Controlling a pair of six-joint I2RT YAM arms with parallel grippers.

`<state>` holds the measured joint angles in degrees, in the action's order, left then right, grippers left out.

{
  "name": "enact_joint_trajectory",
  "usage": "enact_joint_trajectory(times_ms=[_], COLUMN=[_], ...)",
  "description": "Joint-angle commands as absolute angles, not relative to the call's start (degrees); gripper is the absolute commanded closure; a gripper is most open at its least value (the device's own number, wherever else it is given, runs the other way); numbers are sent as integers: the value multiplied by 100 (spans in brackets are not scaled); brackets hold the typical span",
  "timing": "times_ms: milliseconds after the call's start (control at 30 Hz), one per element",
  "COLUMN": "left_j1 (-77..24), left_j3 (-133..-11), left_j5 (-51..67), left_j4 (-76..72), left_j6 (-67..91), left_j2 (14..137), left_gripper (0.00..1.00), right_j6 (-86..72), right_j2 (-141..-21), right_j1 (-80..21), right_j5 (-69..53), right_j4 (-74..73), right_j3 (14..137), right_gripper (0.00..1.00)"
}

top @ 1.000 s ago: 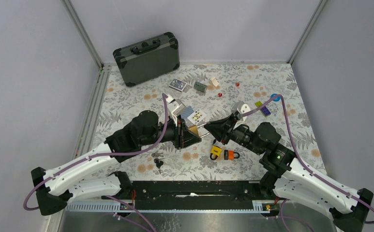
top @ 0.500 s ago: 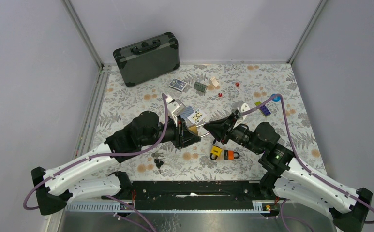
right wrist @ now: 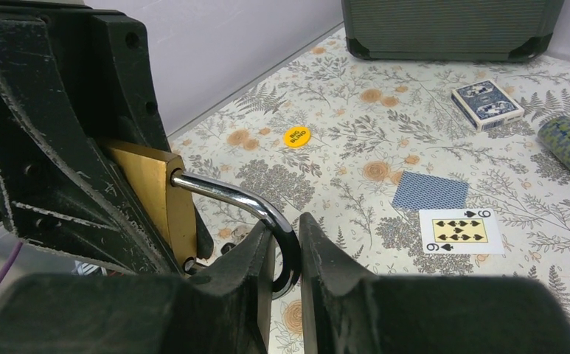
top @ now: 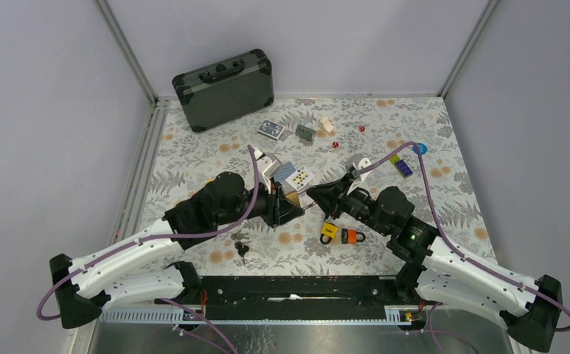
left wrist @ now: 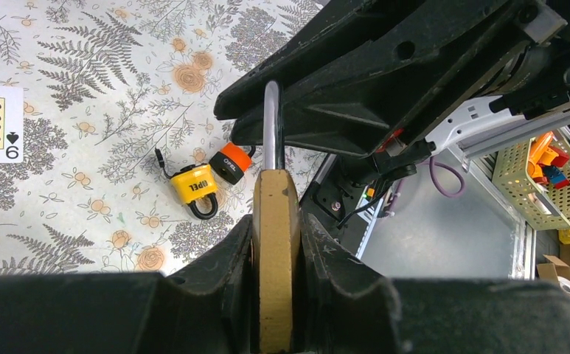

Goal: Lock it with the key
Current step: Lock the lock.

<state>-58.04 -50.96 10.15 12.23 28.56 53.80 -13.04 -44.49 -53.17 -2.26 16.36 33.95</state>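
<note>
My left gripper (top: pixel 293 205) is shut on the body of a brass padlock (left wrist: pixel 274 251) and holds it above the table in the middle. Its silver shackle (right wrist: pixel 263 210) sticks out toward my right gripper (top: pixel 315 196), which is shut on the shackle's bend (left wrist: pixel 272 125). In the right wrist view the brass body (right wrist: pixel 153 193) sits between the left fingers (right wrist: pixel 60 147). A bunch of black keys (top: pixel 241 247) lies on the table near the front, apart from both grippers.
A yellow padlock (top: pixel 329 231) and an orange padlock (top: pixel 352 236) lie under the right arm. Playing cards (top: pixel 296 175), a card deck (top: pixel 271 129), a chip roll (top: pixel 305 132), dice and a purple-yellow block (top: pixel 400 165) lie behind. A dark case (top: pixel 224 88) stands at the back left.
The right arm has moved a little down and to the left, its fingers still shut on the shackle. The left arm has barely moved.
</note>
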Motion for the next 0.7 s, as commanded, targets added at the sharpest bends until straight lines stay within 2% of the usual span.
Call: enact_joint_trajectory(times_ms=[0,667], left_j1=[-5837,-5838], left_j3=[-5290,-5332], left_j5=[955,1055], left_j4=[-701,-905], left_j6=[2907,2961], left_j2=[5551,5797], left_gripper=[100,100], right_j6=[-1583,-1457], right_j2=[-4699,-5120], right_j1=[-5941,-7026], right_j5=[-968,-835], right_j4=[2254,2570], right_j3=[3487,3839], right_gripper=[100,100])
